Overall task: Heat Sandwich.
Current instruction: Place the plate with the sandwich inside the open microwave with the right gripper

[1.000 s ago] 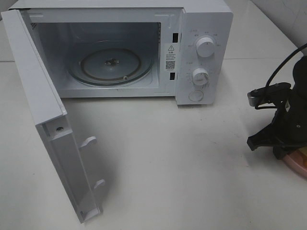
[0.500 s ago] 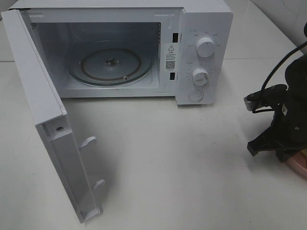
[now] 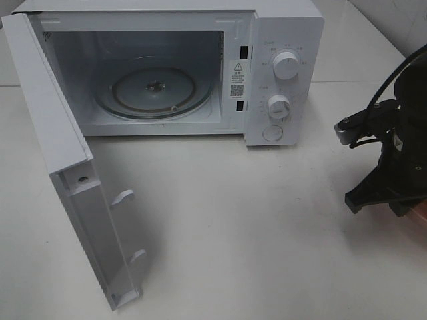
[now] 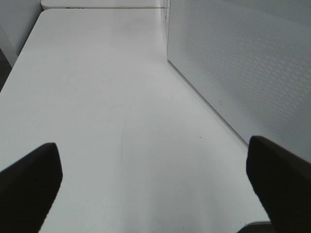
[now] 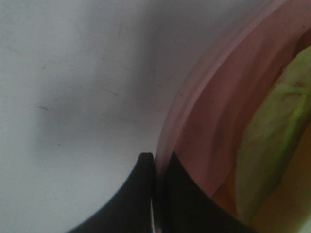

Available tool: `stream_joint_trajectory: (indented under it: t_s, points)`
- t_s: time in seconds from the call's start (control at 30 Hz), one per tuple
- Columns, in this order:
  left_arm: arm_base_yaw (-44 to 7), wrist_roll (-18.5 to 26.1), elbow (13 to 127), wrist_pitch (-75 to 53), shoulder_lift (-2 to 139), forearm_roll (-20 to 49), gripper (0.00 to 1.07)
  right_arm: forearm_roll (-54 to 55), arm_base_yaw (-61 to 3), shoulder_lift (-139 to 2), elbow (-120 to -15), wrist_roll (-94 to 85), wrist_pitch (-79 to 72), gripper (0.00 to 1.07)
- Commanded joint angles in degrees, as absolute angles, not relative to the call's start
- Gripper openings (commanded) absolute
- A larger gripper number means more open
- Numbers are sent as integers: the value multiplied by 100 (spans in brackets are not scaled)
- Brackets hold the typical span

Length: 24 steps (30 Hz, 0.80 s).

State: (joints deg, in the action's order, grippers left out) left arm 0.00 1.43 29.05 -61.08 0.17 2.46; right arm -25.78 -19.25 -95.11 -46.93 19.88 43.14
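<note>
Sandwich: was found on a pink plate, lifted just off the surface right of the microwave, whose door was seen open. Right gripper: jaws were clamped on the plate rim. Left gripper: jaws were held wide apart.

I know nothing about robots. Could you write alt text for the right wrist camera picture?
Close-up: the right gripper has its two black fingers pinched on the rim of a pink plate, one inside and one outside. The sandwich, showing a green layer, lies on the plate; white table fills the rest.
</note>
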Motion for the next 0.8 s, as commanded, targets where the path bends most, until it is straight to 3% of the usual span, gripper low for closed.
stream_joint_trajectory:
  t_s: [0.03, 0.8]
  points:
    - [-6, 155, 2956, -6119, 17, 258, 98, -2727, -2120, -9299, -4693, 2034, 4607, 0]
    - [-6, 155, 2956, -6119, 17, 258, 98, -2630, -3535, -8331, -4693, 1925, 5649, 1]
